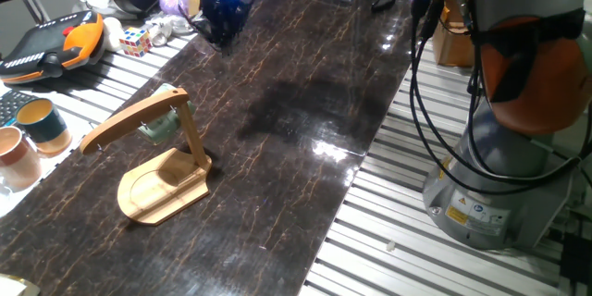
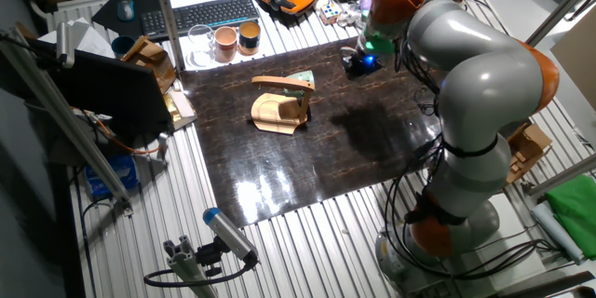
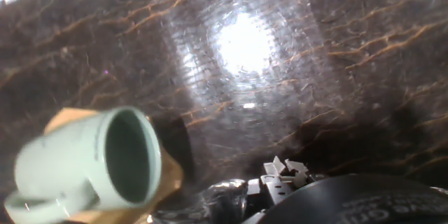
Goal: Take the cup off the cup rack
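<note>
The cup [image 1: 159, 126] hangs on the cup rack [image 1: 157, 178].

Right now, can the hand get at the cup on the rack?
Probably yes. The hand hovers apart from the rack, with only bare tabletop between them. The cup hangs under the arm, its side exposed toward the hand.

Place was robotics lab. Grey-and-orange industrial arm [image 2: 466, 84] stood bolted on ribbed aluminium slat table [image 1: 416, 250], black cables [image 1: 435, 102] trailing down its base. Dark marble-patterned mat [image 1: 305, 120] served as work surface. Orange-and-black teach pendant [image 1: 51, 42] lay at table edge, black computer keyboard [image 2: 200, 14] beside it. Camera on metal tripod [image 2: 209, 242] faced workspace. Clutter included multicoloured puzzle cube [image 1: 135, 41] and cardboard box [image 1: 453, 42].
</note>
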You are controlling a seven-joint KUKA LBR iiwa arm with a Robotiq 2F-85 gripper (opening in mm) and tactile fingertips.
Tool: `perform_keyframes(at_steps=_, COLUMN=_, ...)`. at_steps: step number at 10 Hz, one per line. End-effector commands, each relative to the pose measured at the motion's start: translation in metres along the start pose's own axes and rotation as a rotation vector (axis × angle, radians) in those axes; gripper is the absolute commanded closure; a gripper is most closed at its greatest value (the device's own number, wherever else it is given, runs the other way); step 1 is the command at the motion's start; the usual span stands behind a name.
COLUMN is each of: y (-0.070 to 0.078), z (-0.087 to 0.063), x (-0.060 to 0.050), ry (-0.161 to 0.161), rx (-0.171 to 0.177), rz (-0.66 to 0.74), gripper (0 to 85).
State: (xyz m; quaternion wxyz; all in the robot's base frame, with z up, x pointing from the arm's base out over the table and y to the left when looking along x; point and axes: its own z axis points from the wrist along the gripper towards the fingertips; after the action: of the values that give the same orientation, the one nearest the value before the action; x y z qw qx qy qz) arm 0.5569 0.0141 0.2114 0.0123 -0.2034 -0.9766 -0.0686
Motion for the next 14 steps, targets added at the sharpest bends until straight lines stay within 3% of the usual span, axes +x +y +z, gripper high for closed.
perform_keyframes(at_steps=1, y=0.002, z=0.001, x=-0.001, ry=-0.001, rx=-0.001, rz=0.058, gripper=84.3)
perform_keyframes(at_steps=7, y=0.009, z=0.001, x=-0.001, ry=0.06, rx=-0.043, rz=0.264, gripper=84.3)
perform_keyframes(at_steps=10, y=0.013, z=0.005, x=-0.005, ry=0.062, rx=-0.037, rz=0.292, gripper=84.3)
perform_keyframes(at_steps=12, y=0.016, z=0.01, x=-0.009, ry=0.064, rx=-0.011, rz=0.306, gripper=84.3)
perform_keyframes(at_steps=14, y=0.023, z=0.021, x=-0.014, ry=0.093, rx=-0.025, rz=0.349, gripper=84.3)
